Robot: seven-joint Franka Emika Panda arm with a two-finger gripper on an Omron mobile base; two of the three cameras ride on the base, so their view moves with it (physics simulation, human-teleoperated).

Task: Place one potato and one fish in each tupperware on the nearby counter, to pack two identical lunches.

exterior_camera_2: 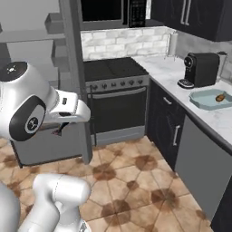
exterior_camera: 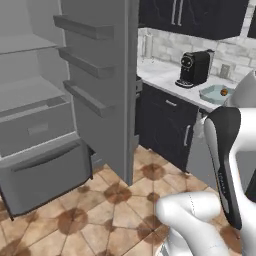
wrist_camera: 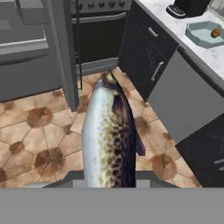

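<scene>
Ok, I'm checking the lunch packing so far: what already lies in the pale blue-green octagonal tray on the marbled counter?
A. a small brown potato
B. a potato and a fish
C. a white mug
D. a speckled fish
A: the pale blue-green octagonal tray holds one small brown potato; the speckled fish is at the claw, above the floor.

The room is evenly and fairly brightly lit, with flat light and no clear source. Shadows are faint, only a soft darkening under the tabletop point(exterior_camera_2: 206, 118) overhang, and there's no glare. Everything looks slightly soft and coarse, without edge distortion.
</scene>
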